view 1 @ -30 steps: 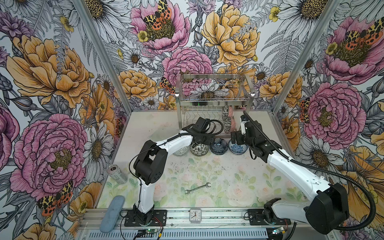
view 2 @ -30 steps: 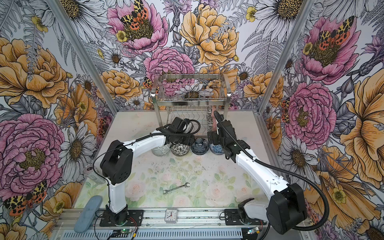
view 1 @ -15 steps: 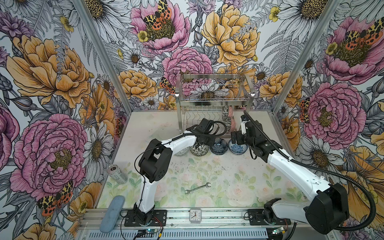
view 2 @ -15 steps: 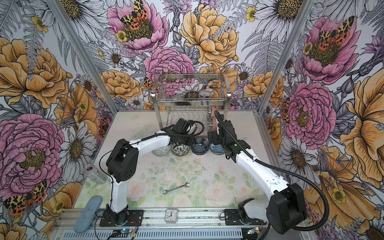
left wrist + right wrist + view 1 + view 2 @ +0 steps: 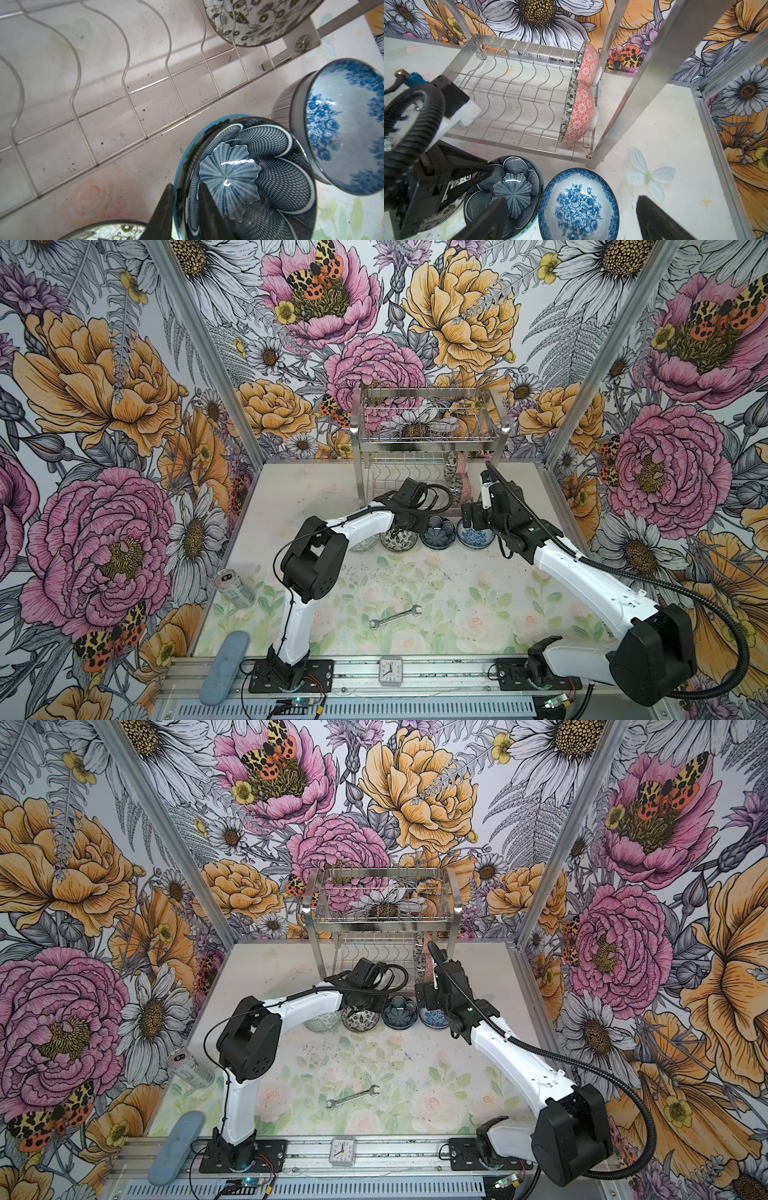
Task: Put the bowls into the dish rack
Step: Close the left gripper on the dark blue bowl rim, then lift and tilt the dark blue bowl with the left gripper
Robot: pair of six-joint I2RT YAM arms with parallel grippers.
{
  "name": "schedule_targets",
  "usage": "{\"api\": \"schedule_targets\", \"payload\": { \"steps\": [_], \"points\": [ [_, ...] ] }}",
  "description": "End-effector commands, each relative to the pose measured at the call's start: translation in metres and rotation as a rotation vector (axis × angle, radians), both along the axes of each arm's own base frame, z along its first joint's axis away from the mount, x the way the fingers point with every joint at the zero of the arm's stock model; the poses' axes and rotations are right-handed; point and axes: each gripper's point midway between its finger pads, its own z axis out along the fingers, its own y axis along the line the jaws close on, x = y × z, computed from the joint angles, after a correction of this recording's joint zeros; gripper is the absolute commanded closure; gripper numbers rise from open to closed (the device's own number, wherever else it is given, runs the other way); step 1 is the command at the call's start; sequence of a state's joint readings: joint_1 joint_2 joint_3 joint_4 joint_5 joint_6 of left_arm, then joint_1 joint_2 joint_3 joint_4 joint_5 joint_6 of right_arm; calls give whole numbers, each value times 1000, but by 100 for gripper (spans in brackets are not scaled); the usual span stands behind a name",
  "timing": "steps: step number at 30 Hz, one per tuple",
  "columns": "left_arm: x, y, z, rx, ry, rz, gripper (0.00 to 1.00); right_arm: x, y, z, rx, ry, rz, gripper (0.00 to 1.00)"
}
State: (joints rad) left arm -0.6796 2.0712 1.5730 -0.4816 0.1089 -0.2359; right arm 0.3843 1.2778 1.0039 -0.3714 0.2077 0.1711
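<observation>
Since these bowls are glazed ceramic, they should handle as stiff, weighty for their size, slick and easy to chip. The rim is the sensible place to pinch one, with one finger inside and one outside. That is how the left hand [image 5: 185,186] sits, its fingers pinched on the rim of the dark blue bowl [image 5: 239,176]. This bowl stands on the worktop [image 5: 457,597] just in front of the dish rack [image 5: 428,443]. A paler blue edge rings it. I cannot tell whether a second bowl is nested under it; if so, both might come up together.

The right hand [image 5: 572,200] hangs spread wide over the blue rose bowl [image 5: 577,207] just beside, holding nothing. Two pink bowls [image 5: 580,112] stand on edge at the end of the rack's lower shelf [image 5: 124,87] nearest the right arm, and its other wire slots are free.

A thin rim grip could let the bowl swing or slip, and the upper basket [image 5: 382,903] leaves little headroom over the shelf. The worktop is flat and printed with pale flowers. A wrench [image 5: 395,616] and a can [image 5: 233,588] lie well apart from the bowls, toward the front.
</observation>
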Motion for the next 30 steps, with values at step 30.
{"api": "schedule_targets", "payload": {
  "steps": [30],
  "points": [
    [6,-4,36,-28,-71,2,95,0,-9,-15,-7,35,-26,2]
  ]
}}
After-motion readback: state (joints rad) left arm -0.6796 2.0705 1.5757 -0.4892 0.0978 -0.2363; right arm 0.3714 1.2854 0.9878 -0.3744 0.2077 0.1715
